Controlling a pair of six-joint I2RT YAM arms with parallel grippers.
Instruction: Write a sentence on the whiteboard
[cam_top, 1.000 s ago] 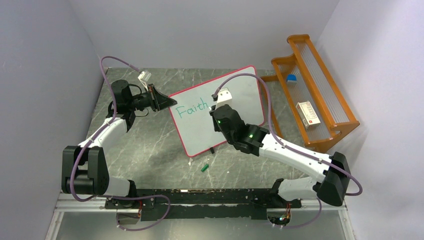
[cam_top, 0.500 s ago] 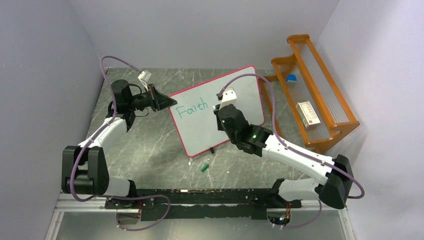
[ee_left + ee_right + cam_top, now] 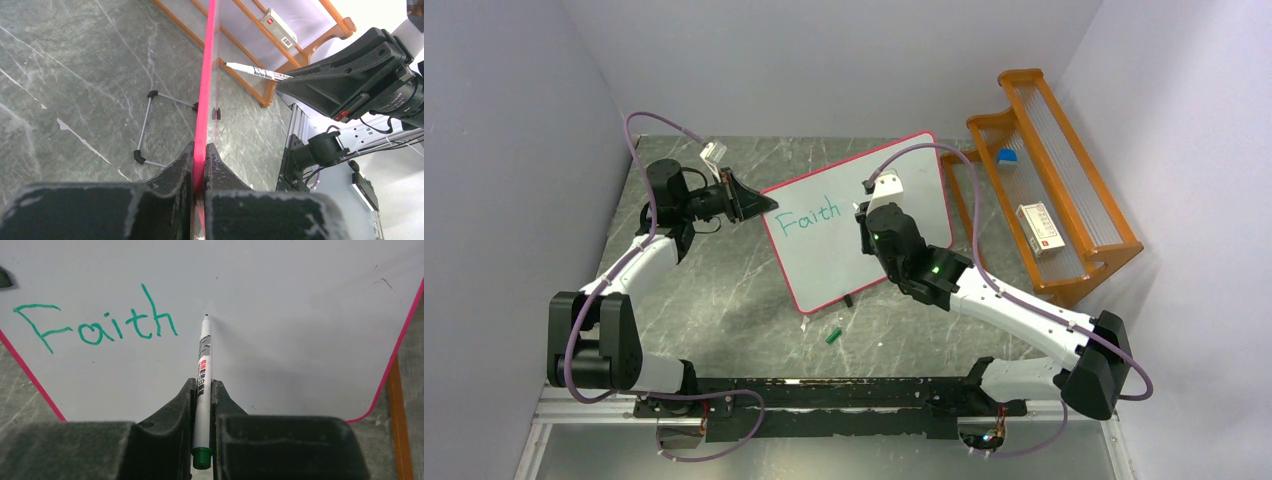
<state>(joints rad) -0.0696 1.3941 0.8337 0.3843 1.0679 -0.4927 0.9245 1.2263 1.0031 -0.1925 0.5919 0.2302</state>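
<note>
The whiteboard (image 3: 914,185) with its pink-red frame stands tilted at the table's middle. Only the green word "Faith" (image 3: 808,217) is written on it, also seen in the right wrist view (image 3: 95,322). My left gripper (image 3: 764,204) is shut on the board's left frame edge (image 3: 206,100). My right gripper (image 3: 864,213) is shut on a white marker (image 3: 203,365) with a green end. Its tip (image 3: 206,316) is at the board just right of "Faith"; whether it touches I cannot tell. The marker also shows in the left wrist view (image 3: 257,72).
An orange wooden rack (image 3: 1049,190) stands at the right, holding a white box (image 3: 1039,228) and a small blue item (image 3: 1007,156). A green marker cap (image 3: 833,335) lies on the table in front of the board. The board's wire stand feet (image 3: 145,125) rest behind it.
My right gripper has moved right along the board with the marker, away from the end of "Faith". The left arm and the board have not moved.
</note>
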